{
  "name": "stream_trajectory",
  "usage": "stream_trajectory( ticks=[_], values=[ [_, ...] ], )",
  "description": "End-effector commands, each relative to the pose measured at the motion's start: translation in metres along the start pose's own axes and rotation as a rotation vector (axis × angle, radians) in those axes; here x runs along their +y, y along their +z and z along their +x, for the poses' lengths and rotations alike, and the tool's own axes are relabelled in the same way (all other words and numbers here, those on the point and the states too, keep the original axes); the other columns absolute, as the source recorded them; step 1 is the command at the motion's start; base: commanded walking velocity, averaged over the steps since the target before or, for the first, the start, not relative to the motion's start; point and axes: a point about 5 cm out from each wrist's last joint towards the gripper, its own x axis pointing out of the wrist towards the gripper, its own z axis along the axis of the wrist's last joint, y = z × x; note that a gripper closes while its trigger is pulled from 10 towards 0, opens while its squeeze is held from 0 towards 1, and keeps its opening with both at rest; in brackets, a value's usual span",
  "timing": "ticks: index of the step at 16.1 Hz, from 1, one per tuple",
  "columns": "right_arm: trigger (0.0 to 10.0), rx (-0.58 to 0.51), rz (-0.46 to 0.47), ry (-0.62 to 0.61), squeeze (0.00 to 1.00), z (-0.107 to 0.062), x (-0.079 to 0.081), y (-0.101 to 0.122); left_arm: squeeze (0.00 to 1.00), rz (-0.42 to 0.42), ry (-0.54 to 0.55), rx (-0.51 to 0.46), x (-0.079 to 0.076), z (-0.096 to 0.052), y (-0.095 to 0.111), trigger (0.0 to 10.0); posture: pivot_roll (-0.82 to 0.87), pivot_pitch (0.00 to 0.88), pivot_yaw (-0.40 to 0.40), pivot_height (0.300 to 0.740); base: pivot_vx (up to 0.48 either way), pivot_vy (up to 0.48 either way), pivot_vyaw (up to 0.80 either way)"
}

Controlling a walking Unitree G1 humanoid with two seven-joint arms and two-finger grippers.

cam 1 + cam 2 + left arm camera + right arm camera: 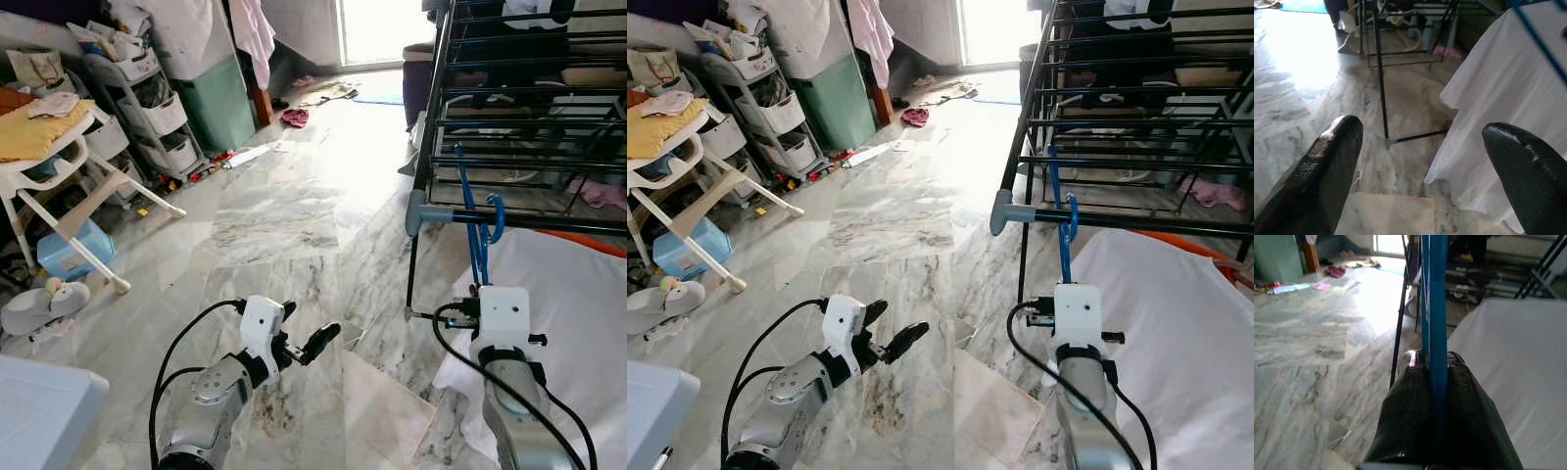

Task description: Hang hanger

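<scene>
A blue hanger (477, 230) stands upright with my right gripper (1436, 377) shut on its lower part. Its hook (1072, 215) curves at the height of the lowest front rail of the black drying rack (534, 221); I cannot tell whether it rests on the rail. A white cloth (573, 304) spreads to the right of the hanger, beside my right arm. My left gripper (306, 331) hovers open over the marble floor, left of the rack's leg, with nothing between its fingers (1327, 171).
The rack's thin leg (411, 274) stands between my two arms. At left are a white high chair (59, 166), a blue tub (69, 250), drawer shelves (147, 108) and a green bin (216, 98). Clothes (294, 117) lie on the far floor.
</scene>
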Motion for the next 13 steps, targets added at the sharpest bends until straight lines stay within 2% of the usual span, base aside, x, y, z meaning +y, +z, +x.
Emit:
stream_trajectory(
  ticks=[1, 4, 9, 13],
  values=[
    [10.0, 0.015, 0.040, -0.002, 0.00, 0.008, 0.001, 0.005, 0.00, -0.006, -0.006, -0.012, 0.003, -0.004, 0.002, 10.0, -0.26, 0.000, 0.175, 0.740, 0.000, 0.000, 0.00],
    [10.0, 0.066, 0.069, 0.009, 0.00, 0.012, 0.004, 0.001, 0.00, -0.032, -0.047, -0.075, -0.004, -0.003, 0.012, 10.0, -0.26, 0.000, 0.165, 0.740, 0.000, 0.000, 0.00],
    [10.0, 0.104, 0.084, 0.054, 0.00, 0.021, 0.013, 0.002, 0.00, -0.026, -0.062, -0.068, -0.007, -0.002, 0.015, 10.0, -0.26, 0.003, 0.165, 0.740, 0.000, 0.000, 0.00],
    [10.0, 0.105, 0.086, 0.107, 0.00, 0.028, 0.029, 0.009, 0.00, -0.025, -0.067, -0.061, -0.008, -0.001, 0.015, 10.0, -0.26, 0.005, 0.162, 0.740, 0.000, 0.000, 0.00]
  ],
)
